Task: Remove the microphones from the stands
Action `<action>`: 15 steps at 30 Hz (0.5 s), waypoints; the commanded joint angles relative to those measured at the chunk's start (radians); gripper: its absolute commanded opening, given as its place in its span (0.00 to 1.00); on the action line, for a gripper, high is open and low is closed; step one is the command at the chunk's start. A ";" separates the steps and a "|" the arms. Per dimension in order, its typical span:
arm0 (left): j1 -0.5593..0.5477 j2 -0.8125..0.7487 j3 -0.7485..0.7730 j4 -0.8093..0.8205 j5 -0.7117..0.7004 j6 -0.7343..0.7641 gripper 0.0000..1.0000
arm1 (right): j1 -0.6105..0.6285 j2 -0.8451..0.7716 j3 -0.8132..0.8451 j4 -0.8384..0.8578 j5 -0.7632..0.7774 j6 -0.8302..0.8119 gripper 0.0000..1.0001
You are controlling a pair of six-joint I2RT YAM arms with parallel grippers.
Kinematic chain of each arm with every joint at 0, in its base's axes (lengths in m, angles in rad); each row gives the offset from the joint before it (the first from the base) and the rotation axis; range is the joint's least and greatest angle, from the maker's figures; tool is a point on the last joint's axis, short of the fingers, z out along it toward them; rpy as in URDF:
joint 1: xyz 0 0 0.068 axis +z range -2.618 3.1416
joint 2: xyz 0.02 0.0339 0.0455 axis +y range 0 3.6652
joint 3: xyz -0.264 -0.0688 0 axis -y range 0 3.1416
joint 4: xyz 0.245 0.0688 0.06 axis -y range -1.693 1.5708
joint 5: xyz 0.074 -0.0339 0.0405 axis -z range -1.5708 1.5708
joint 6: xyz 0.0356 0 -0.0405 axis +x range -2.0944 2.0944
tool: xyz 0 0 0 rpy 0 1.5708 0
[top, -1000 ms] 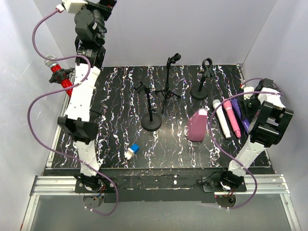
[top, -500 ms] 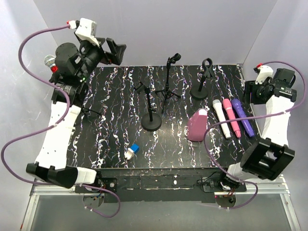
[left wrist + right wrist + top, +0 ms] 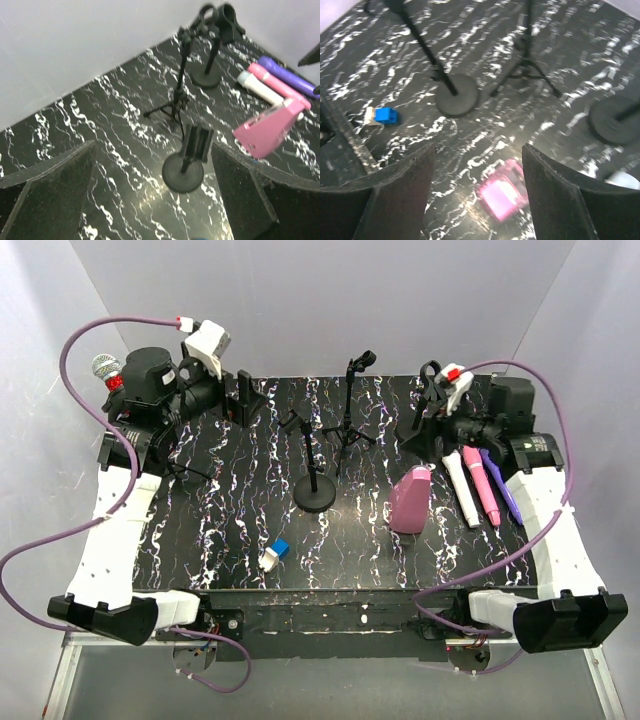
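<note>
A red microphone with a silver head (image 3: pixel 105 371) sits in a stand at the far left edge, partly hidden behind my left arm; neither wrist view shows it. My left gripper (image 3: pixel 244 397) is open and empty, to the right of that microphone, pointing toward the table's middle (image 3: pixel 150 200). My right gripper (image 3: pixel 424 429) is open and empty over the back right, above a pink bottle (image 3: pixel 506 195). Three empty stands are there: a round-base stand (image 3: pixel 315 490), a tripod stand (image 3: pixel 350 430) and a second round-base stand (image 3: pixel 432 375).
White (image 3: pixel 460 483), pink (image 3: pixel 481 485) and purple (image 3: pixel 503 485) microphones lie side by side at the right. The pink bottle (image 3: pixel 410 500) stands beside them. A small blue and white object (image 3: pixel 273 555) lies near the front. Grey walls close in left, right and back.
Both arms have swung in toward the table. The left gripper dropped and turned right, away from the red microphone. The right gripper moved from the right edge to the back-right stand.
</note>
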 commanded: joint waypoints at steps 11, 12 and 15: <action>-0.056 -0.058 -0.032 -0.259 -0.090 0.278 0.98 | 0.336 0.139 -0.103 0.291 -0.065 0.301 0.80; -0.057 -0.059 -0.026 -0.244 -0.070 0.265 0.98 | 0.344 0.158 -0.111 0.311 -0.070 0.319 0.78; -0.057 -0.021 0.014 -0.274 -0.027 0.261 0.98 | 0.379 0.222 -0.084 0.312 -0.049 0.313 0.75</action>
